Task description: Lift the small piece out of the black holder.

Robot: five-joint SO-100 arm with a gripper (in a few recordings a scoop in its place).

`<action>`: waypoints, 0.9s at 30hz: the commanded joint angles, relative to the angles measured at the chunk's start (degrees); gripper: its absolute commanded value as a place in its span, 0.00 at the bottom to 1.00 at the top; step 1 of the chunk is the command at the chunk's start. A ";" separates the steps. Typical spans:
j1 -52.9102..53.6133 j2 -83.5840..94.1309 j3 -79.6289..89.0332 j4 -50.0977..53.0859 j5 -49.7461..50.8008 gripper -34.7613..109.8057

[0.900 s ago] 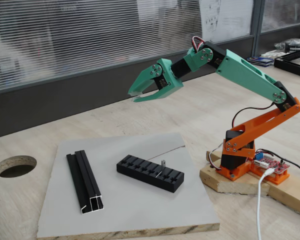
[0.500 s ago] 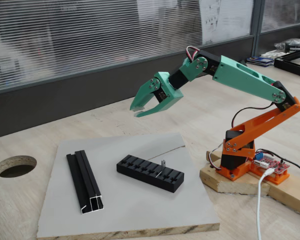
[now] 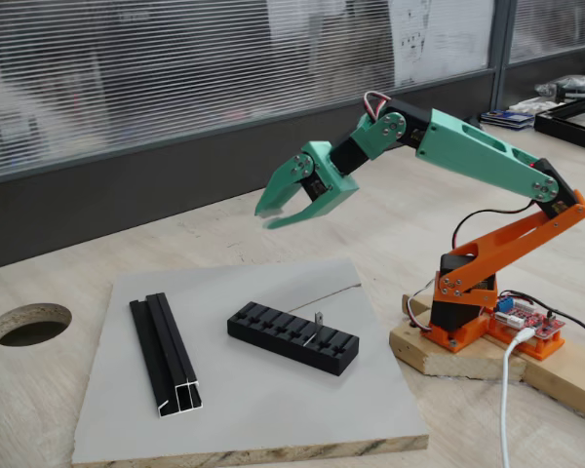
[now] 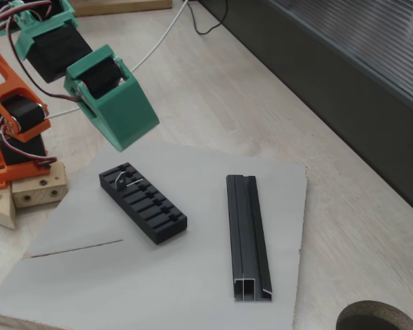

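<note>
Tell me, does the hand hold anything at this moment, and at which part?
Nothing is held. The hand hangs in the air above the board, slightly open and empty. The small piece stands in the black holder, untouched.

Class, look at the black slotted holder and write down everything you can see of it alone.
The black holder is a long rectangular block, matt and plastic-looking, with a row of cross slots along its top. It lies flat and askew on the grey board, apart from the black rail. The small piece, thin grey metal, stands upright in a slot near one end. The gripper hangs well above, touching nothing.
</note>
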 commanded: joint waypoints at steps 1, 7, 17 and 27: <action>0.62 4.13 0.26 1.14 0.62 0.33; 0.62 4.13 -0.44 10.46 0.53 0.33; 0.53 4.13 -0.53 22.94 0.97 0.33; -4.83 3.96 0.35 23.12 1.05 0.33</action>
